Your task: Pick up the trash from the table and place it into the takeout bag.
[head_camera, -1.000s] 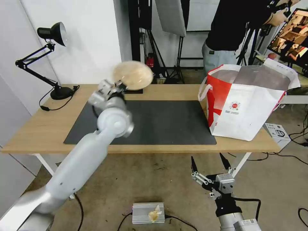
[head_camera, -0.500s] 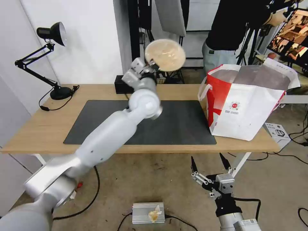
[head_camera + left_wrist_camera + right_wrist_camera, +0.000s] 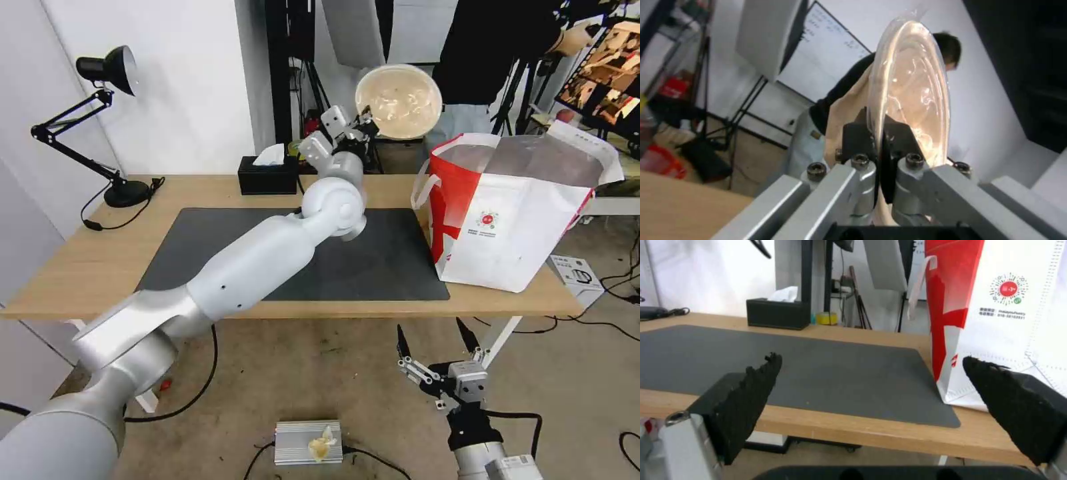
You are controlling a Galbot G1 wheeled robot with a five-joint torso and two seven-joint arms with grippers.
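Left gripper (image 3: 363, 128) fingers pinch the rim of the beige paper bowl (image 3: 399, 101), held on edge in the air beyond the surface's far edge, beside the takeout bag (image 3: 517, 210). Probably light, thin-walled, easily crushed; rim hold suits. Right gripper (image 3: 435, 343) open, idle below the near edge.

**Bystanders on and around the desk**

A black desk lamp (image 3: 100, 73) on a jointed arm stands at the far left corner, its cable trailing beside the base. A black tissue box (image 3: 268, 177) with a white tissue poking out sits at the back edge. On the floor lies a silver metal box (image 3: 308, 443) with crumpled paper on top.
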